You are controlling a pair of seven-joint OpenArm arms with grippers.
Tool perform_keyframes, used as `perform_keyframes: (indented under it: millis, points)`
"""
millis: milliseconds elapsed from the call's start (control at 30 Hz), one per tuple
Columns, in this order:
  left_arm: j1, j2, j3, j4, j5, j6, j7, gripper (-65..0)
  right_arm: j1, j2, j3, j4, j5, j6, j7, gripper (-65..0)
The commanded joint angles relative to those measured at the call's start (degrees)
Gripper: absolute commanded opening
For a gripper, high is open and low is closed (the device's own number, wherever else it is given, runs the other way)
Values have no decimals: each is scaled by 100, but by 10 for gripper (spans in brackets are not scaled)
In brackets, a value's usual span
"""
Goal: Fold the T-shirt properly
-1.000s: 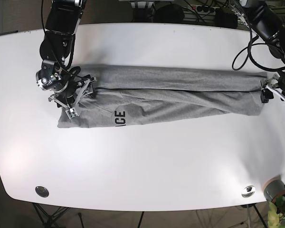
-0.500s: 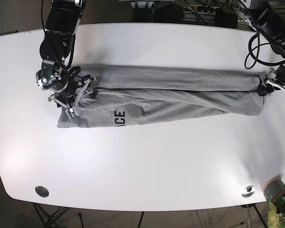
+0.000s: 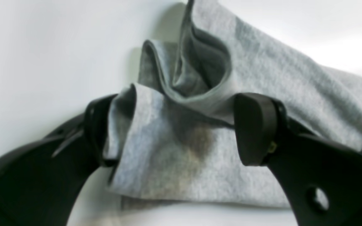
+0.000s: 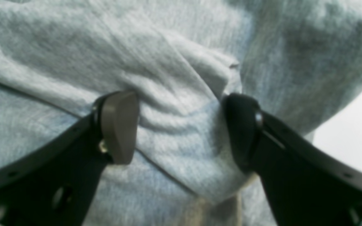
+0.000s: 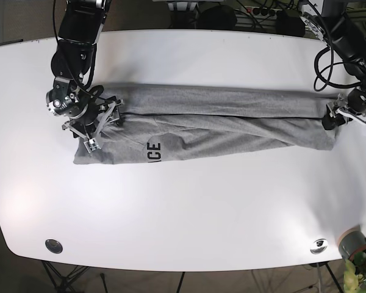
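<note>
Both of my hands are open over the cloth. The grey cotton T-shirt with black letters point(image 5: 219, 125) lies folded into a long strip across the middle of the white oval table point(image 5: 183, 213). My left gripper point(image 3: 181, 128) has its fingers spread wide around a bunched corner at one end of the strip. My right gripper point(image 4: 181, 128) is at the other end, its fingers spread too, with a soft fold of shirt between them. Both ends rest on the table.
</note>
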Motion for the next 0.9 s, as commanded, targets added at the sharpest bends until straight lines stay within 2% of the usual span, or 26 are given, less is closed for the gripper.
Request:
perform_keyframes:
  millis: [0, 200, 300, 333, 433, 733, 867]
  points:
    - [-136, -106, 10, -36, -8, -6, 55, -142, 49, 39, 9, 51, 143, -3, -81, -228]
    - [-127, -106, 1, -54, 18, -6, 29, -160, -66, 47, 9, 51, 231, -3, -63, -228]
    - [-136, -106, 1, -71, 27, -6, -85, -267, -74, 47, 9, 51, 231, -3, -54, -228]
    - [-136, -106, 1, -71, 27, -6, -156, -331, -92, 47, 9, 51, 231, -3, -54, -228]
    - [-118, -106, 10, -80, 35, -6, -288, -458, -101, 47, 9, 51, 231, -3, -54, -228]
    - [-110, -115, 484, -10, 27, -6, -305, -644, -92, 47, 9, 68, 231, -3, -54, -228]
    - [-31, -115, 502, 465, 27, -6, -305, -650, -92, 47, 9, 59, 231, -3, -54, -228]
